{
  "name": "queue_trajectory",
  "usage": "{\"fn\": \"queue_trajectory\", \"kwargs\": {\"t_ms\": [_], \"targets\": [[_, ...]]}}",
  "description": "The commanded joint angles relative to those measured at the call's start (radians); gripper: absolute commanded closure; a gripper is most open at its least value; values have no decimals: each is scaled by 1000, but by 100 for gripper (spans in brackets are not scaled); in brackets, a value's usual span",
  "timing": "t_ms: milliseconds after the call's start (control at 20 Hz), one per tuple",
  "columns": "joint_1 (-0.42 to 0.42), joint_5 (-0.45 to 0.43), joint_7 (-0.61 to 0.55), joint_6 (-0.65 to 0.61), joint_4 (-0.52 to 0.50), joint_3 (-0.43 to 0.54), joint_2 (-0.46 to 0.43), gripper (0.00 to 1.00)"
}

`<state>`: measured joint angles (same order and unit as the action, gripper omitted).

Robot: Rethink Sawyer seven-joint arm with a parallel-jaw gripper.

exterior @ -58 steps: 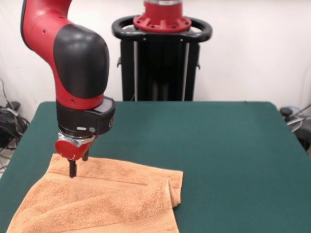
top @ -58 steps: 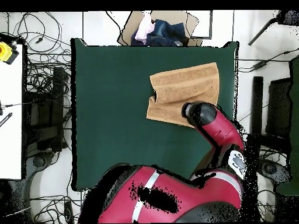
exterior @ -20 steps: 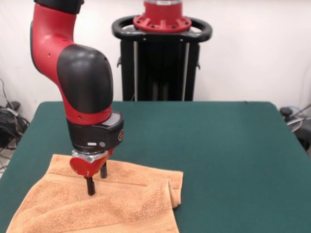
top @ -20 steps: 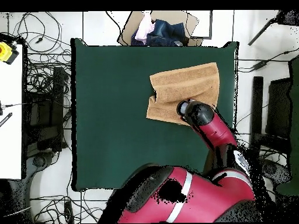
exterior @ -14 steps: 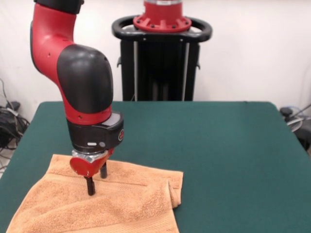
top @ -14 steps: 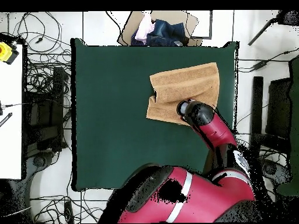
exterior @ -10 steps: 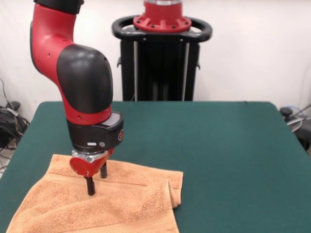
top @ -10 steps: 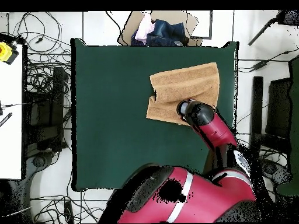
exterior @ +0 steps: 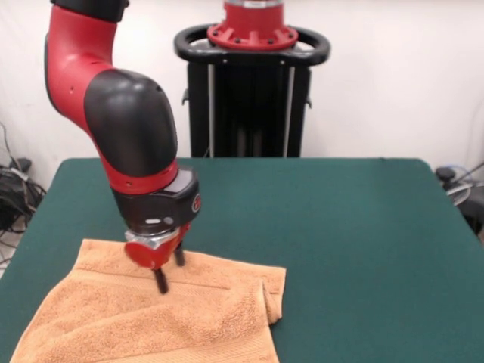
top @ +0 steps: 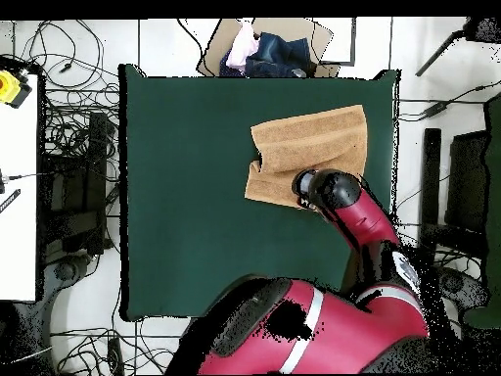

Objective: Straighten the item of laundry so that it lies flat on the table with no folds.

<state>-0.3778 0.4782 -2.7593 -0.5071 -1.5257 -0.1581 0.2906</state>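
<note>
The orange-tan towel [exterior: 151,321] lies at the near left of the green table [exterior: 348,227], running out past the picture's bottom edge. Its right edge is folded back into a thick doubled flap [exterior: 271,291], and a crease line runs across it. My gripper [exterior: 170,274] stands over the towel's far part, open, its two black fingers [exterior: 161,283] apart with the tips at the towel's surface. In the overhead view the towel [top: 308,147] lies near the table's [top: 186,196] right edge with a notch on its left side; the arm's end [top: 323,188] covers its lower edge and hides the gripper.
The black pedestal [exterior: 251,91] stands behind the table's far edge. In the overhead view a cardboard box with clothes [top: 262,49] sits just beyond the table's top edge. Cables lie on the floor to the left [top: 73,127]. Bare green felt spreads right of the towel in the front view.
The gripper has shifted a little to the right in the front view and tilted, its fingertips slightly higher on the towel. The towel has not visibly moved.
</note>
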Motion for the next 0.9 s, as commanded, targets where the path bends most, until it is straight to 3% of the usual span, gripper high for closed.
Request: {"fn": "queue_trajectory", "kwargs": {"t_ms": [50, 900], "targets": [[34, -40, -90, -263, 1, 41, -58, 0], [60, -43, -117, -281, 13, -5, -61, 0]]}}
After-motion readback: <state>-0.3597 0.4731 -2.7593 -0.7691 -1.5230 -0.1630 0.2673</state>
